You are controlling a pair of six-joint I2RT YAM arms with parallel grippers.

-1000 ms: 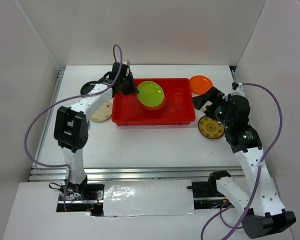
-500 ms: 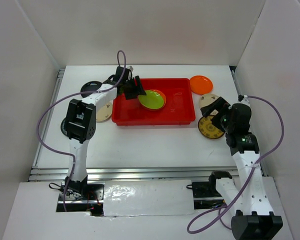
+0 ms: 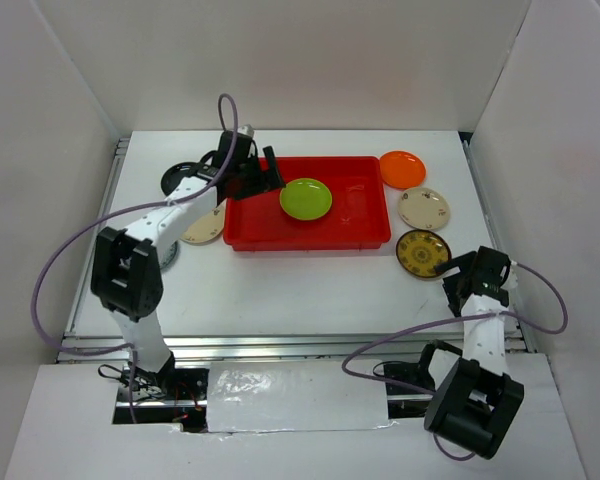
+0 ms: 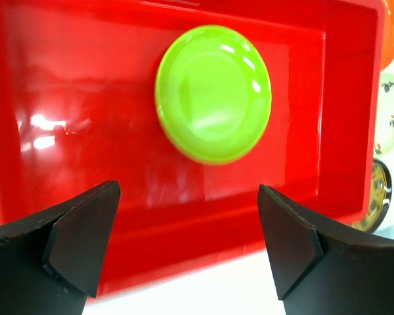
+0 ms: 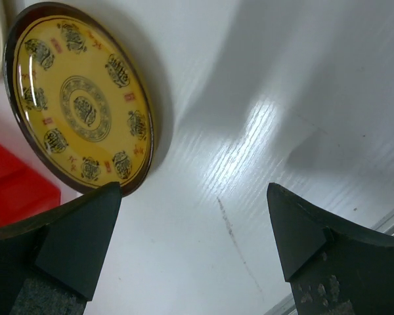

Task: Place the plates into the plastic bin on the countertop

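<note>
Left gripper [image 4: 188,191], right gripper [image 5: 192,189] spread, empty; I lift left straight off lime-green round plate [image 4: 213,92] in shallow red plastic bin [image 4: 72,98]

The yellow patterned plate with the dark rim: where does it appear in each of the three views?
Top external: yellow plate right of the red bin's near right corner.
Left wrist: a sliver low at the right edge, beyond the bin.
Right wrist: large, upper left.
Shared landmark: the red bin; in right wrist, only its corner, lower left.
</note>
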